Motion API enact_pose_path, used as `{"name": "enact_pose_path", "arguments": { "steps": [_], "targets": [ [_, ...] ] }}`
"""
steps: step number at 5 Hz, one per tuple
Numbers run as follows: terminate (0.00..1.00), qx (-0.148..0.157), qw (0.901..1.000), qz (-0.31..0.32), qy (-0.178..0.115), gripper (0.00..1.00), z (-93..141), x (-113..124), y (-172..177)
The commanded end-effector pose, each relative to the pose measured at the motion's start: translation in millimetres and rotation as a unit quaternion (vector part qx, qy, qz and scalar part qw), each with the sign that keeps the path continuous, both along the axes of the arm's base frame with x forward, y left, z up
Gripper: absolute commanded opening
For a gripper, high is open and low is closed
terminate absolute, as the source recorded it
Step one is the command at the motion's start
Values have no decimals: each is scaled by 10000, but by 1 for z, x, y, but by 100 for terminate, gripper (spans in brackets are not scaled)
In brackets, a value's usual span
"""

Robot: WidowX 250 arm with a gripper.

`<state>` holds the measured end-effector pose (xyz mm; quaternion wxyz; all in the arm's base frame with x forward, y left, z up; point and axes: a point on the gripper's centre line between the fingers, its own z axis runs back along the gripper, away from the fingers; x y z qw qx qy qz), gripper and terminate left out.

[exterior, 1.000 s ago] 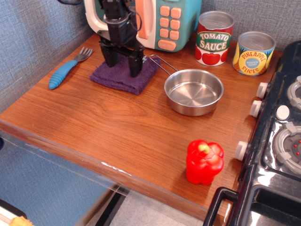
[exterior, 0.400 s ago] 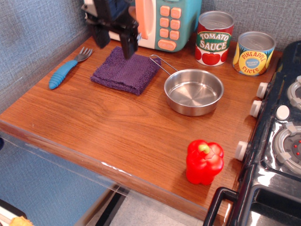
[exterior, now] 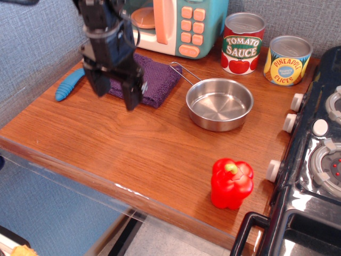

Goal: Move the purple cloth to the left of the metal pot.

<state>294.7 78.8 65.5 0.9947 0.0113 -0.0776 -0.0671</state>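
Observation:
The purple cloth [exterior: 157, 78] lies flat on the wooden counter, just left of the metal pot [exterior: 219, 104], whose thin wire handle [exterior: 182, 72] points toward the cloth. My gripper [exterior: 114, 93] is open and empty. It hangs raised in front of the cloth's left part and hides that part. Its two black fingers [exterior: 132, 93] point down and hold nothing.
A blue-handled fork [exterior: 69, 85] lies at the left, partly behind the arm. A toy microwave [exterior: 178, 24] stands at the back, with a tomato sauce can [exterior: 242, 42] and a pineapple can [exterior: 286, 60] to its right. A red pepper [exterior: 230, 182] stands front right. A stove [exterior: 319, 160] borders the right side.
The gripper was down on the cloth, then rose. It has now moved forward and left, away from the cloth. The cloth lies where it was.

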Motion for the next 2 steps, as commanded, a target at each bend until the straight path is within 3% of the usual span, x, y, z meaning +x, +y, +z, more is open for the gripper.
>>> {"name": "enact_pose_path", "arguments": {
  "steps": [1, 2],
  "targets": [
    [0, 184, 9996, 10, -217, 100, 16, -4, 6],
    [100, 184, 9996, 10, -217, 100, 16, -4, 6]
  ]
}}
